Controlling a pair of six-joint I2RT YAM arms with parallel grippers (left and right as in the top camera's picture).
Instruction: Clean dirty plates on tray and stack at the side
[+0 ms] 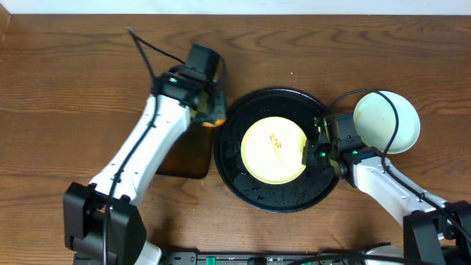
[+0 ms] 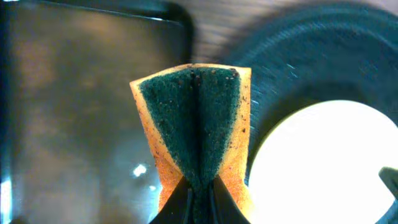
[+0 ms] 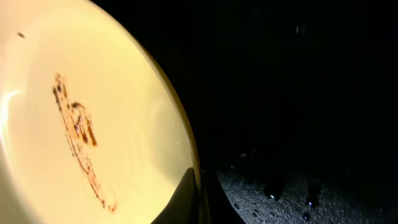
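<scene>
The pale yellow plate (image 1: 273, 149) with a brown smear lies in the round black tray (image 1: 243, 184). My right gripper (image 1: 309, 154) is shut on the plate's right rim; the right wrist view shows the rim (image 3: 186, 149) between the fingers (image 3: 199, 199) and the smear on the plate. A white plate (image 1: 386, 121) sits on the table right of the tray. No light blue plate shows on its own. My left gripper (image 1: 210, 110) is shut on a folded orange sponge with a green scrub face (image 2: 196, 124), held over the tray's left edge.
A dark brown rectangular tray (image 1: 188, 151) lies left of the black tray, partly under my left arm; it also shows in the left wrist view (image 2: 81, 93). Water drops lie on the black tray's floor (image 3: 292, 193).
</scene>
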